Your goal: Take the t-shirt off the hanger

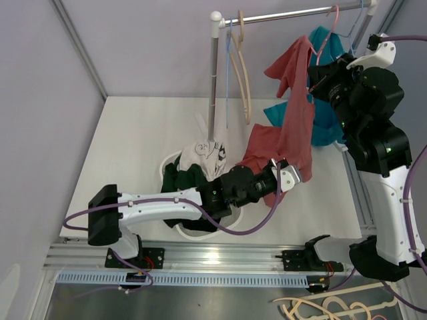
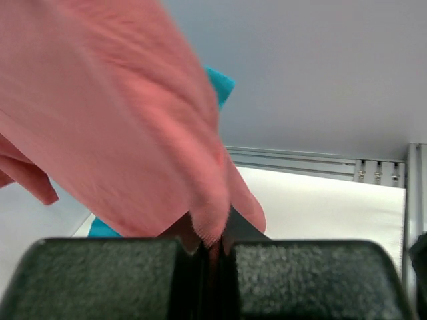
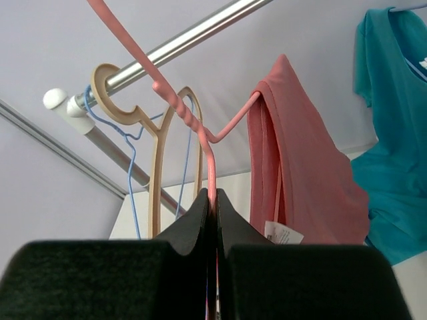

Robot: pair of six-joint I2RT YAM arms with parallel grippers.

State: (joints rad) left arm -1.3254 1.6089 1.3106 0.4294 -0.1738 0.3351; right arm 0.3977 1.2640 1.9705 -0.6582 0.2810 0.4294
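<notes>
We saw the coral t-shirt (image 1: 294, 117) draped over one arm of a pink wire hanger (image 3: 200, 127), which hooked over the chrome rail (image 1: 287, 13) at the back of the cell. The shirt hung from that one shoulder, and its lower folds trailed down and forward over the table.

The left gripper (image 2: 213, 247) was fully closed and pinched a fold of the shirt's lower edge between its pads. The right gripper (image 3: 212, 197) was raised near the rail, and its jaws were pressed together on the hanger's wire below the twisted neck.

A teal shirt (image 1: 325, 128) hung just behind the coral one. Further along the rail were a pale wooden hanger (image 3: 157, 167) and a thin blue hanger (image 3: 131, 167), both bare, near the white-capped upright post (image 1: 213, 87).

At the foot of the post sat a white basket (image 1: 168, 160) heaped with dark green and white printed clothes. The left arm reached across its front.

The table (image 1: 133, 153) was matt white. Plain pale grey-lilac walls closed it in at the back and left. An aluminium frame profile (image 1: 220, 252) ran along the near edge and carried both arm bases, and another ran up the right side. Several loose cream hangers (image 1: 333, 308) lay below the frame at the lower right.
</notes>
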